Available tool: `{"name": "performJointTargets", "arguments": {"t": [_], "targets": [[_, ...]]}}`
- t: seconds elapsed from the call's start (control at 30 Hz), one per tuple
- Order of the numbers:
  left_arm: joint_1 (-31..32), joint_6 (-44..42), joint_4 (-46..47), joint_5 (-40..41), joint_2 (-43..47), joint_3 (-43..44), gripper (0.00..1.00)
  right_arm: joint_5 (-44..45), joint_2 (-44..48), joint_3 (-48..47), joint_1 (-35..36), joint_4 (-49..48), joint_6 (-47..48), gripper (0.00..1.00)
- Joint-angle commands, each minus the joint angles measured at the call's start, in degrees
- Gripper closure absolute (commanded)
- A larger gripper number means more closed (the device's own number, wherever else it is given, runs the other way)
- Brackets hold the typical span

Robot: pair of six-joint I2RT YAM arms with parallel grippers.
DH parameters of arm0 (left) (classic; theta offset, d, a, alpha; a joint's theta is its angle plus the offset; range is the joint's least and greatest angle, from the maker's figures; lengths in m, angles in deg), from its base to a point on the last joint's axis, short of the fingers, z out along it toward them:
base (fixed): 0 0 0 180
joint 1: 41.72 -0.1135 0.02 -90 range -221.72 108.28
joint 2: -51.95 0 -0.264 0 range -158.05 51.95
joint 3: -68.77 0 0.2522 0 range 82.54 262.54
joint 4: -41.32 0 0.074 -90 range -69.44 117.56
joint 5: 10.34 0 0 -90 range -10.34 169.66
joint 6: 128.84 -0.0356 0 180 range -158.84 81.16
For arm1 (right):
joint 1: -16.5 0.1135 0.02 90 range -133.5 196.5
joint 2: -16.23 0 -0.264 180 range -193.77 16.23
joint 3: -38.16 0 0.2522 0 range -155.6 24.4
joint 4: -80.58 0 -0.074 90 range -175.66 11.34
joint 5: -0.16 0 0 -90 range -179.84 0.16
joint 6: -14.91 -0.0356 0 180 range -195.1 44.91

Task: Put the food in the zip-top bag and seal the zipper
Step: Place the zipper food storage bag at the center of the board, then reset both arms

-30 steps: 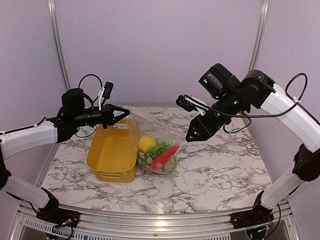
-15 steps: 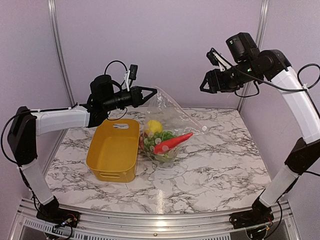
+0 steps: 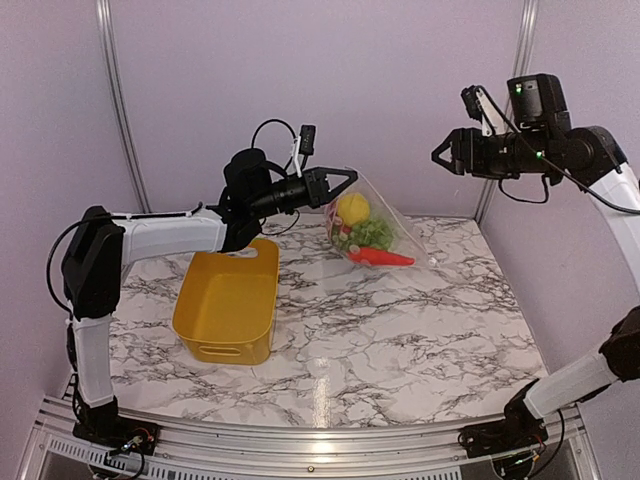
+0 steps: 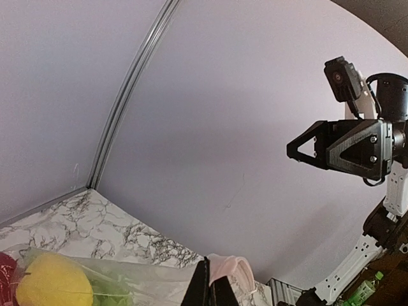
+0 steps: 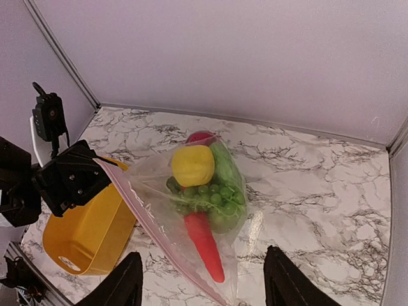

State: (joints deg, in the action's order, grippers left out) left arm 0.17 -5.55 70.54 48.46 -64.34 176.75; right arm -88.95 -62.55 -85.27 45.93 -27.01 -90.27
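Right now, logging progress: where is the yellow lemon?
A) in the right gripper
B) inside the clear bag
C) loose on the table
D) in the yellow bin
B: the lemon shows through the wall of the zip-top bag, which the left gripper holds up.

No writing, brand, number or sign can be read on anything in these views

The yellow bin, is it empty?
Empty: the yellow plastic bin shows only its bare floor; the toy food is in the clear plastic bag.
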Motion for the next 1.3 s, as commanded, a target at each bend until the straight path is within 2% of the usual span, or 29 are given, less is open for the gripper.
{"name": "performJointTargets", "arguments": {"t": [0.0,0.17,0.4,0.5,0.83,0.9,0.97,1.0,1.03,1.07,1.1,1.17,1.27], "targets": [[-0.2,-1.8,0.7,-4.2,2.2,-11.2,1.0,-5.7,1.9,7.5,-0.2,-6.7,-2.8,0.38],[-0.1,-2.6,1.7,-5.2,8.3,-24.2,1.0,-10.9,4.1,13.6,-0.2,-12.3,-4.8,0.38],[-0.2,-11.7,-13.3,-3.6,16.6,-30.7,1.0,-14.4,3.2,15.7,-0.2,-14.6,-4.7,0.38],[-0.2,-13.2,-14.8,-2.7,19.0,-33.7,0.94,-15.5,2.8,16.0,-0.2,-15.2,-4.9,0.38],[-0.2,-14.1,-20.1,0.2,24.0,-38.1,0.57,-16.0,3.7,18.8,-0.2,-15.7,-3.7,0.37],[-0.2,-15.6,-25.5,2.1,25.7,-37.2,0.53,-15.6,4.1,19.9,-0.2,-15.9,-3.5,0.37],[-0.2,-17.8,-35.3,4.7,26.6,-33.7,0.48,-14.6,4.5,20.7,-0.2,-16.3,-3.1,0.37],[-0.2,-19.2,-40.0,5.8,26.8,-31.9,0.41,-13.5,4.7,21.1,-0.2,-16.3,-3.0,0.36],[-0.2,-20.6,-44.7,6.8,27.2,-30.0,0.27,-12.3,4.9,21.4,-0.2,-16.5,-2.8,0.35],[-0.2,-22.1,-48.5,7.9,28.0,-28.5,0.05,-10.7,5.0,21.6,-0.2,-16.6,-2.5,0.33],[-0.2,-23.3,-51.6,9.1,28.8,-27.4,0.02,-8.5,5.2,21.6,-0.2,-16.5,-2.3,0.31],[-0.2,-25.8,-56.1,12.0,31.3,-25.9,0.01,-3.3,5.7,21.9,-0.2,-16.8,-2.1,0.21],[-0.2,-29.0,-60.6,18.1,35.7,-25.0,0.01,4.9,6.5,22.7,-0.2,-18.2,-2.3,0.03]]}}
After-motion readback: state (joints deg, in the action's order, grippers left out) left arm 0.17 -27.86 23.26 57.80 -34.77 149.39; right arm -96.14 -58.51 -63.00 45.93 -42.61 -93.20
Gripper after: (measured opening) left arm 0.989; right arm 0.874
